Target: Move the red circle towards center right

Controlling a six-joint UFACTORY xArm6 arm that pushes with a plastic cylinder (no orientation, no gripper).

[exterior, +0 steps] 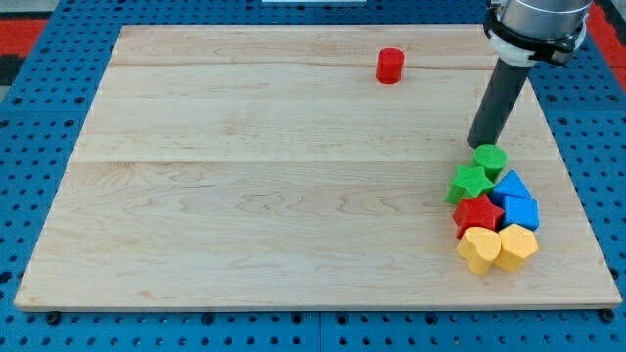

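Eight blocks: seven bunched near right edge, one alone near top edge.
Red circle (389, 66): near top edge, right of its midpoint, well apart from everything else; free on all sides, so open to a push from any direction.
Tip (475, 145): no jaws to open or shut, holds nothing; down at board level, just beside green circle (490, 157) on its upper-left; contact cannot be told from this angle.
Cluster: green star (469, 183), red star (478, 213), blue blocks (515, 198), yellow blocks (497, 248), packed touching, toward bottom-right corner.
Tabletop (245, 196): bare wood between target and right edge.
Step judged: not started; tip well apart from target, on wrong side.
Next move judged: round to target's upper-left, then push down-right, stopping short of cluster.
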